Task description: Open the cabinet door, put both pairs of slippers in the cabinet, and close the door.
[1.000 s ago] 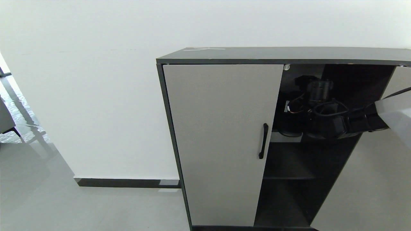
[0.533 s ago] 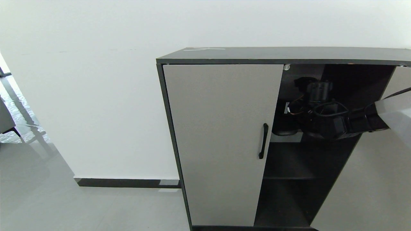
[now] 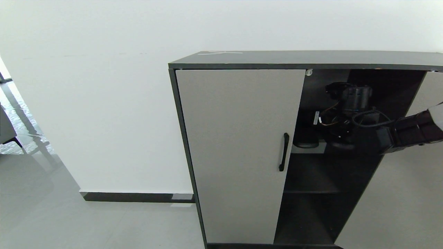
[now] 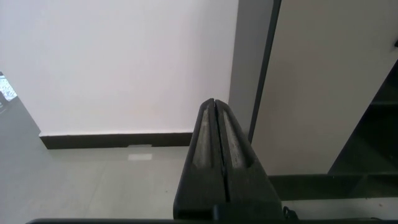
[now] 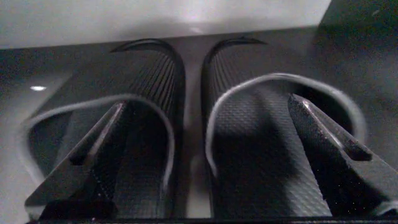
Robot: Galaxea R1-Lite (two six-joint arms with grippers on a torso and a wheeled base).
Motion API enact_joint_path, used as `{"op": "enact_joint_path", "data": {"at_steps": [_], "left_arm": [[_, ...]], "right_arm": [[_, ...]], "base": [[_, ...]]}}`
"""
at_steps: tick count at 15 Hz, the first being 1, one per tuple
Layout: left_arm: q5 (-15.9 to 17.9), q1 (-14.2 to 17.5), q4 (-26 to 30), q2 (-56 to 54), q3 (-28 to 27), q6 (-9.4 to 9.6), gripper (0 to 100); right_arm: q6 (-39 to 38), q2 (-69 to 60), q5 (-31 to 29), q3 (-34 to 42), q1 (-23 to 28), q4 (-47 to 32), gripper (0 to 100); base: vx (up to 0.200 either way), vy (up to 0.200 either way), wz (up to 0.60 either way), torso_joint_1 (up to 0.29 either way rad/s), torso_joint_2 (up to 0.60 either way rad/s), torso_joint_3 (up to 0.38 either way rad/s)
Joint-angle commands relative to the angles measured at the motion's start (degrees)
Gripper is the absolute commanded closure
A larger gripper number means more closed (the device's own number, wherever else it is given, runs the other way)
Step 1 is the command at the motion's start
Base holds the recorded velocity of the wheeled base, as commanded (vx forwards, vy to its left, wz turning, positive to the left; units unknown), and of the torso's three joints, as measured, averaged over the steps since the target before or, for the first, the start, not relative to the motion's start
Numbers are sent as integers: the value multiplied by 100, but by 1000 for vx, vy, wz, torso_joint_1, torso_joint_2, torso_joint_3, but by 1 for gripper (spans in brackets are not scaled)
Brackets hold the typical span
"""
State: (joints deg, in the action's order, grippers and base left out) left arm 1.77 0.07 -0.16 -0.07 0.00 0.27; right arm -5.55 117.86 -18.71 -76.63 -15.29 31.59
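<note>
Two dark slippers point(image 5: 245, 118) side by side on upper shelf point(image 5: 50, 62) of cabinet point(image 3: 311, 58), right end effector point(image 5: 205, 106) inside cabinet, fingers spread wide over them, left end effector point(image 4: 214, 107) closed, near cabinet's shut door point(image 3: 238, 138)

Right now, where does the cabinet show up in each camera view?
Head view: cabinet on the right, left door closed, right side open.
Left wrist view: its left door, beyond the shut left tool.
Right wrist view: its shelf under the slippers, straddled by the open right tool.
Shared landmark: the left door; for the right wrist, the slippers.
</note>
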Motion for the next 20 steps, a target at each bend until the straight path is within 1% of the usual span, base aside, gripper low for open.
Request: {"op": "enact_joint_path", "data": {"at_steps": [1, 3, 5, 8, 9, 10, 11, 12, 13, 14, 15, 16, 17, 20], "left_arm": [[-1, 1, -2, 7, 0, 0, 100], [-1, 1, -2, 7, 0, 0, 100], [-1, 1, -2, 7, 0, 0, 100], [-1, 1, -2, 7, 0, 8, 100], [-1, 1, -2, 7, 0, 8, 100], [-1, 1, -2, 7, 0, 8, 100], [-1, 1, -2, 7, 0, 8, 100], [-1, 1, -2, 7, 0, 17, 100], [8, 1, -2, 7, 0, 17, 100], [8, 1, -2, 7, 0, 26, 100], [-1, 1, -2, 7, 0, 26, 100], [-1, 1, -2, 7, 0, 35, 100], [-1, 1, 7, 7, 0, 26, 100], [-1, 1, -2, 7, 0, 26, 100]], "right_arm": [[10, -360, 61, 271, -18, 14, 0], [-8, -685, 140, 755, -115, 23, 0], [-8, -1169, 254, 1414, -273, 225, 0], [1, -1608, 263, 1880, -414, 427, 0], [-8, -2162, 368, 2416, -660, 480, 0], [-52, -2663, 773, 2908, -853, 524, 0], [-289, -3260, 1326, 3427, -1055, 524, 0], [-588, -3937, 2082, 3884, -1284, 515, 0], [-825, -4491, 2873, 4226, -1337, 489, 0], [-1063, -5036, 3928, 4508, -1328, 445, 0], [-1230, -5502, 4824, 4631, -1310, 313, 0], [-1396, -5801, 5317, 4666, -1275, 155, 0], [-1493, -5959, 5589, 4692, -1275, 58, 0], [-1476, -5897, 5633, 4851, -1266, 67, 0]], "base": [[0, 0, 0, 0, 0, 0], [0, 0, 0, 0, 0, 0], [-200, 0, 0, 2, 2, 2], [-200, 0, 0, 5, 1, 4], [-200, 0, 0, 7, 7, 2], [-200, 0, 0, 2, 2, 2], [-200, 0, 0, 2, -2, 2], [-200, 0, 0, -2, 2, -2], [-200, 0, 0, 2, 2, 2], [-200, 0, 0, -2, 2, 7], [0, -200, 0, -2, 2, 7], [0, -200, 0, -7, 2, 2], [0, -200, 0, 2, 7, 2], [0, -200, 0, -2, 1, 9]]}}
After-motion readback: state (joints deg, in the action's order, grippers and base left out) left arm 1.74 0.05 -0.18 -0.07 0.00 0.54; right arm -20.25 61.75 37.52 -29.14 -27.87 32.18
